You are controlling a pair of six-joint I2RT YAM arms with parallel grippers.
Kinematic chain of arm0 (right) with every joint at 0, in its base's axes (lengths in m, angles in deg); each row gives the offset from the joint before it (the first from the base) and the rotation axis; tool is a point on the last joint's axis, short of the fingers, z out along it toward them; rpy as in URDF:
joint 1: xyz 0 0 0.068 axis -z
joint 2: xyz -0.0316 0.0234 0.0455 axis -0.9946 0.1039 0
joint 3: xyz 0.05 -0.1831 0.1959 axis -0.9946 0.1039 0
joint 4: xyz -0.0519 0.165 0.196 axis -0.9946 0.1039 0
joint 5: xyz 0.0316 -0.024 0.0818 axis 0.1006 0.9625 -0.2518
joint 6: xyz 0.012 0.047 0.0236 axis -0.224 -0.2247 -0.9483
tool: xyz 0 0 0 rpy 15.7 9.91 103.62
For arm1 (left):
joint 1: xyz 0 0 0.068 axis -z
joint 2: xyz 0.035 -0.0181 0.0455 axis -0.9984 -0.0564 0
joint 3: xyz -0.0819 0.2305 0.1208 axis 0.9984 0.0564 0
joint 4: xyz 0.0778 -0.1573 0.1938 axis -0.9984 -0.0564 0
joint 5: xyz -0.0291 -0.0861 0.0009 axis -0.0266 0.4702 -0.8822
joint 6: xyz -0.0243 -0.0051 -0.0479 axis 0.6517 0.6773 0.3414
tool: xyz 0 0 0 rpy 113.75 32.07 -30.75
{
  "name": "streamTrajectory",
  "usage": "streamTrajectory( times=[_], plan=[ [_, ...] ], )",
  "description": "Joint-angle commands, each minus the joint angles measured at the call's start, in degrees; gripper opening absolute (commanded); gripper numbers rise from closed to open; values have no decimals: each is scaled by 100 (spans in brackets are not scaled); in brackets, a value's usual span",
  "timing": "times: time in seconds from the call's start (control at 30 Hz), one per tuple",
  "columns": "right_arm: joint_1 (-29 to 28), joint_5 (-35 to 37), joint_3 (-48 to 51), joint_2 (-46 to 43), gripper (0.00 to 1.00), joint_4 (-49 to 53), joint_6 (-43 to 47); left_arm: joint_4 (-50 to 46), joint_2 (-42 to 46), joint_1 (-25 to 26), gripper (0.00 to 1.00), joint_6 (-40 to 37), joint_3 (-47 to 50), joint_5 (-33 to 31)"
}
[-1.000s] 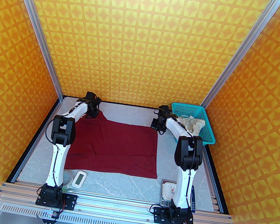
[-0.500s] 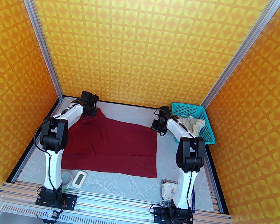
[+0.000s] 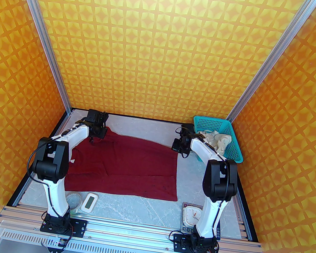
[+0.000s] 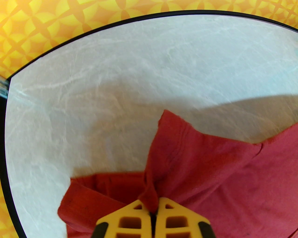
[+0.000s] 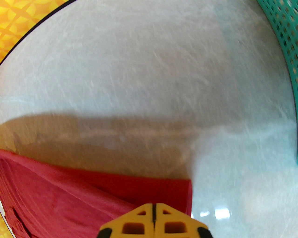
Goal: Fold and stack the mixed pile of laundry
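Your left gripper (image 4: 153,210) is pinched tight on a bunched fold of the dark red shirt (image 4: 209,174). The cloth fans out ahead of it and to its right, with a hemmed corner peaking just beyond the fingertips. The rest of the shirt lies spread on the surface (image 3: 146,127) between the two grippers.

Your right gripper (image 5: 153,206) is closed on the shirt's far corner, and the lifted edge trails off to its left. Further right of it, the cream-white shorts (image 3: 217,140) sit heaped in the teal basket (image 3: 211,121).
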Motion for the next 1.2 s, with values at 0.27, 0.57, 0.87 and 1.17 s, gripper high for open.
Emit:
streamTrajectory(
  times=[0.27,0.57,0.87,1.17],
  plan=[
    [-4,-225,1428,-914,0,-704,-208,208,1372,474,25,1096,1787,-348],
    [-4,-407,2123,-1232,42,-1089,-460,-635,2099,178,59,2009,2116,-513],
    [48,-930,2061,-1189,46,-1021,-1176,-763,1385,-834,68,3204,1796,492],
    [213,-1195,1862,-885,48,-1007,-1632,-185,69,-1046,65,3661,946,969]
  ],
)
